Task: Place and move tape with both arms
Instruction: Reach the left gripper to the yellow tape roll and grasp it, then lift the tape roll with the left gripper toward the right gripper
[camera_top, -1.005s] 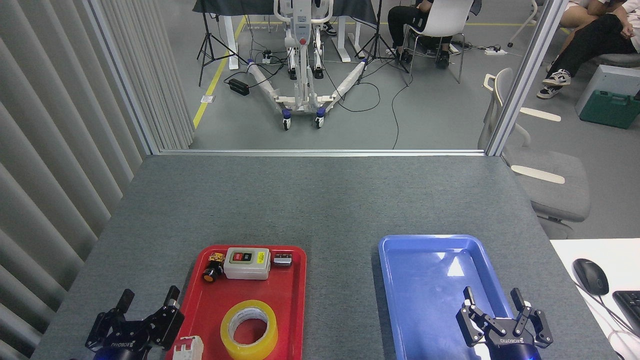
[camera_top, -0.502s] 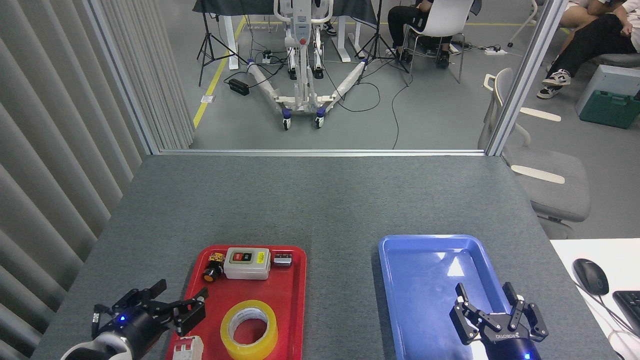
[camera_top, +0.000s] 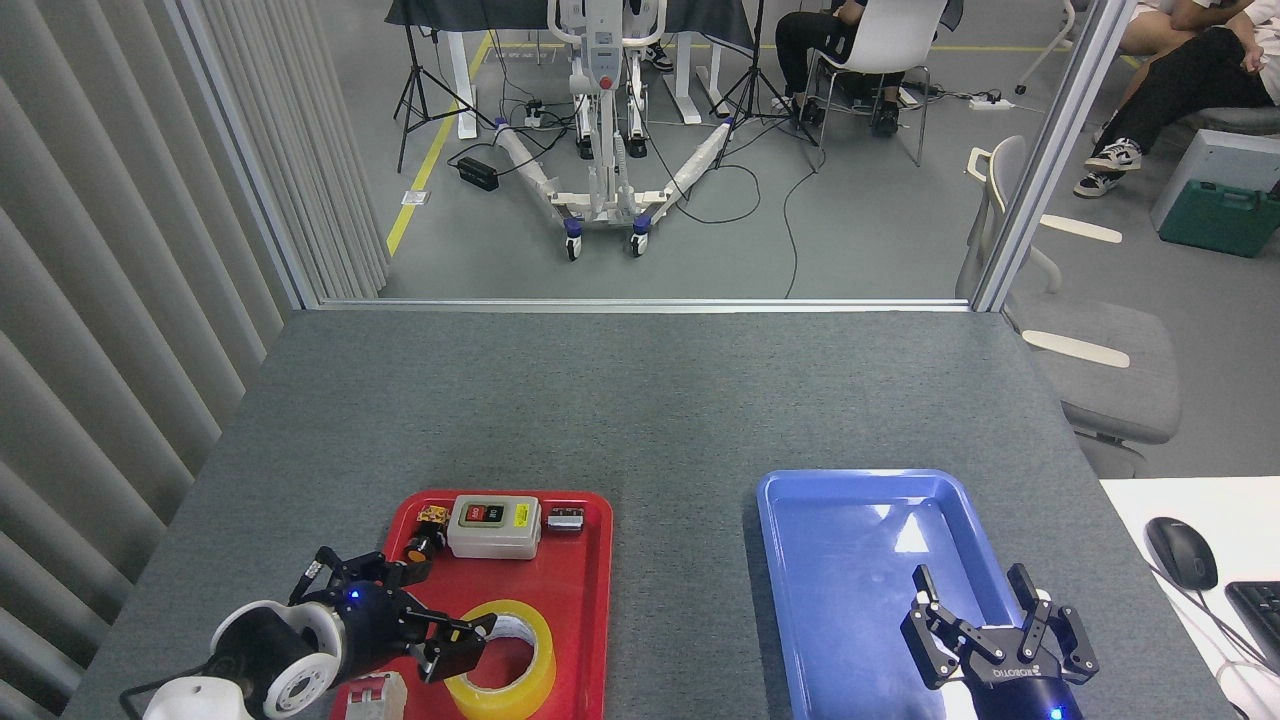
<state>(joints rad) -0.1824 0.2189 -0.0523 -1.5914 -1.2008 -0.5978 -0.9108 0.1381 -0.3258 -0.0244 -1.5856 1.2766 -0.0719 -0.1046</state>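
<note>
The tape (camera_top: 520, 660), a glossy yellow roll with a white core, lies flat at the near end of the red tray (camera_top: 585, 600). My left gripper (camera_top: 440, 610) has come in from the left and hangs open over the roll's left rim, one finger near the hole and the other toward the far side. The gripper holds nothing. My right gripper (camera_top: 982, 605) stands open over the near part of the blue tray (camera_top: 860, 560), and nothing sits between its fingers.
On the red tray's far end sit a grey switch box (camera_top: 493, 527), a yellow-black push button (camera_top: 425, 535) and a small black part (camera_top: 565, 520). A white-red component (camera_top: 372, 695) lies at the tray's near left corner. A mouse (camera_top: 1180, 552) rests on the white desk to the right.
My left arm has swung right from the table's left side onto the red tray, turning its open gripper over the tape's left rim. The right gripper rose slightly, then held still.
</note>
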